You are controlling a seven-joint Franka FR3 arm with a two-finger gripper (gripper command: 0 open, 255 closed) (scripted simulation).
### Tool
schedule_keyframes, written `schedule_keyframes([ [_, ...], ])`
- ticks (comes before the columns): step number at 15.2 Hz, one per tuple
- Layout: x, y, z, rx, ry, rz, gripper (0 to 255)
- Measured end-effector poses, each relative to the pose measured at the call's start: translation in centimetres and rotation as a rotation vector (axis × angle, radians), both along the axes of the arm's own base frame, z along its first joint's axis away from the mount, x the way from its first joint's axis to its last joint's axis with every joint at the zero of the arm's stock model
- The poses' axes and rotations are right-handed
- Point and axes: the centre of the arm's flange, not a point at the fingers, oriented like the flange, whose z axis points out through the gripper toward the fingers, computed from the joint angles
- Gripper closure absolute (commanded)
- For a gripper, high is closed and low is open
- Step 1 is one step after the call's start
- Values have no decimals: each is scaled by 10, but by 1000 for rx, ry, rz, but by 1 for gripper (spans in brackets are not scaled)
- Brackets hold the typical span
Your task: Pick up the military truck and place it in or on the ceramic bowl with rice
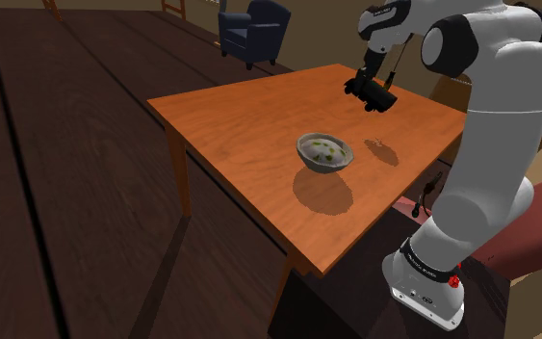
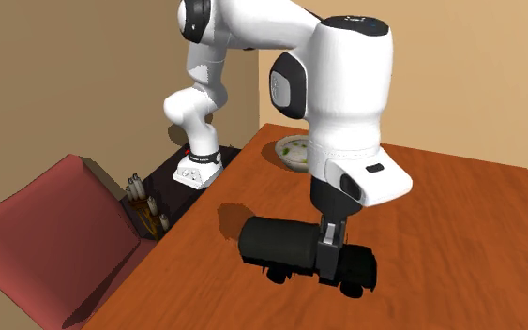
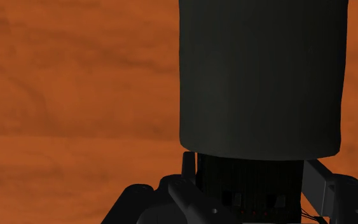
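Observation:
The military truck [image 1: 371, 94] is a dark, almost black toy with a rounded covered back. It hangs in the air above the far side of the orange wooden table [image 1: 240, 116], and its shadow falls on the tabletop below. My gripper [image 1: 366, 81] is shut on it from above. In the second exterior view the fingers [image 2: 328, 251] clasp the truck [image 2: 285, 244] between cab and cover. The wrist view has the truck's cover [image 3: 260, 76] just beyond my gripper [image 3: 254, 194]. The grey bowl [image 1: 323, 151] with rice and green bits sits near a corner of the table, nearer the stand than the truck.
A blue armchair [image 1: 254, 29] stands on the dark plank floor beyond the table. A red seat [image 2: 46, 244] lies beside the stand [image 1: 355, 299], with a few small bottles [image 2: 144, 202] next to it. The bowl [image 2: 293, 150] sits near the table edge by the arm's base.

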Motion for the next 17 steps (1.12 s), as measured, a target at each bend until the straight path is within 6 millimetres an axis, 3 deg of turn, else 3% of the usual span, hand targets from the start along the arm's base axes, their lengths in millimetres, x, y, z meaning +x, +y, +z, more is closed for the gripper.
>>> schedule_keyframes([
  [13, 0, 0, 66, 0, 0, 0, 255],
  [17, -9, 40, 69, 0, 0, 0, 255],
])
